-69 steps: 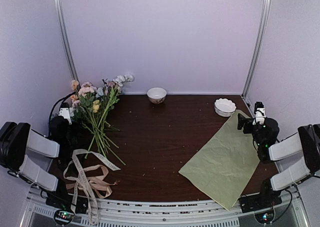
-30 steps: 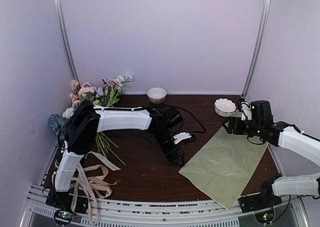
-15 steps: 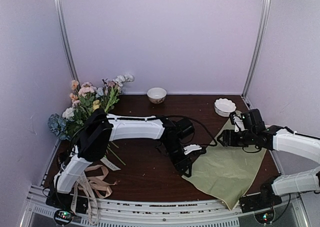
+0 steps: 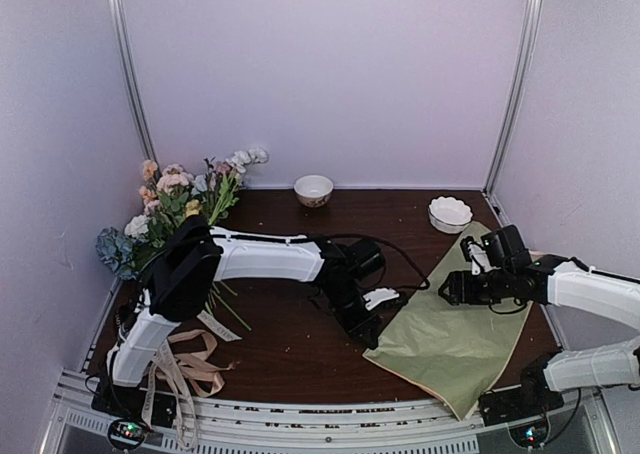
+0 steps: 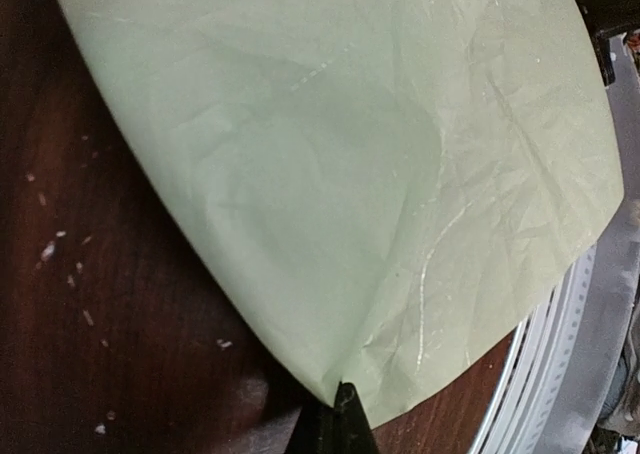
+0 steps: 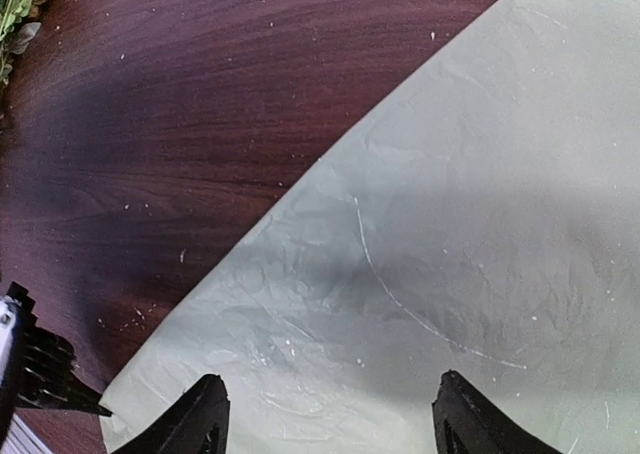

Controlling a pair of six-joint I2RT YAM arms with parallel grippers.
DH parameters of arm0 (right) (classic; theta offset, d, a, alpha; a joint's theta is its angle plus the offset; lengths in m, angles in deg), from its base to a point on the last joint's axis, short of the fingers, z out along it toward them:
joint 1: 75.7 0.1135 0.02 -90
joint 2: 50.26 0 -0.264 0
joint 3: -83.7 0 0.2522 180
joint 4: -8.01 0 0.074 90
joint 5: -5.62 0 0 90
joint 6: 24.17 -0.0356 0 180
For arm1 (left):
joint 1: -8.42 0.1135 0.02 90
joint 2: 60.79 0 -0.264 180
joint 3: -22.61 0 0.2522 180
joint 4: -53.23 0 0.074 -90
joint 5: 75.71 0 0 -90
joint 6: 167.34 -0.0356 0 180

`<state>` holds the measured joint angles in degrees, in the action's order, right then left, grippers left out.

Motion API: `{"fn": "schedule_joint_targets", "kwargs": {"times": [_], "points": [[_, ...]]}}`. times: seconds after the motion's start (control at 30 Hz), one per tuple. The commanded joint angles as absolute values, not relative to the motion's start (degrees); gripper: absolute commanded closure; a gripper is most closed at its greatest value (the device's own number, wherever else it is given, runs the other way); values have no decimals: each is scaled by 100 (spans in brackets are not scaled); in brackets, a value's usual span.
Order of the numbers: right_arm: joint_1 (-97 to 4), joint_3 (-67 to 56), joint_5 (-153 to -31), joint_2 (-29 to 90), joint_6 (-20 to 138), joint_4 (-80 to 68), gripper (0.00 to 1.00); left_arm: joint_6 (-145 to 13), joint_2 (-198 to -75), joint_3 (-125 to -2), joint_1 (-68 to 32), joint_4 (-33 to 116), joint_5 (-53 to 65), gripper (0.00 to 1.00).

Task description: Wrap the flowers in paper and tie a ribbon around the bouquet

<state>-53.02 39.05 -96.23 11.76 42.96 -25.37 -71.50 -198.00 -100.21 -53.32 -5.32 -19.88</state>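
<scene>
On the dark wooden counter (image 4: 290, 314), the left arm (image 4: 262, 255) now reaches from its base clear across to the paper (image 4: 450, 339), having swung out within the last two seconds from its folded rest beside the flowers (image 4: 185, 209). The left jaws, spread wide a second ago, are now pressed together on the sheet's near-left corner. The left wrist view shows creases fanning out from the dark fingertips, so the corner looks pinched rather than merely touched. The olive-green sheet no longer lies flat: its left corner has drawn inward and puckered, and a strip of the peach underside shows along the near edge. The right arm (image 4: 590, 286) has also come off its rest and hangs over the far part of the sheet. The right jaws are spread and hold nothing, with the paper visible between the fingers in the right wrist view.

The paper lies on the right half of the counter, well apart from the flowers, which remain heaped at the far left. The ribbon (image 4: 222, 327) is untouched near the left base, tangled with a tan ribbon (image 4: 195, 374). The grip suggests the sheet is about to be repositioned before any flower goes on it. Wrapping has barely begun.
</scene>
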Motion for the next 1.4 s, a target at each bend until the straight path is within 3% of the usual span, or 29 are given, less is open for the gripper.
{"fn": "schedule_joint_targets", "kwargs": {"times": [0.0, 0.23, 0.5, 0.77, 1.03, 1.23, 1.37], "points": [[-5258, 3735, -9435, 977, 4358, -3125, 29, -6701, -18977, -9505, -5121, 407, -1497, 100], [-5249, 3476, -9340, 828, 4377, -3547, 29, -6516, -18121, -8683, -4915, 1437, -1743, 100], [-5053, 3245, -9040, 551, 4292, -4397, 31, -5767, -18065, -7796, -4317, 2392, -1817, 100], [-4073, 3952, -9062, -81, 2195, -4488, 28, -5418, -18170, -7359, -4134, 2709, -1763, 100], [-4036, 4766, -9310, -1062, 647, -4853, 21, -5414, -18206, -7100, -4116, 2897, -1790, 100], [-4041, 5472, -10652, -503, -129, -3847, 22, -5428, -18208, -6957, -4117, 2989, -1817, 100], [-4037, 5411, -10920, -224, -188, -3827, 24, -5483, -18213, -6921, -4115, 2949, -1845, 100]]}}
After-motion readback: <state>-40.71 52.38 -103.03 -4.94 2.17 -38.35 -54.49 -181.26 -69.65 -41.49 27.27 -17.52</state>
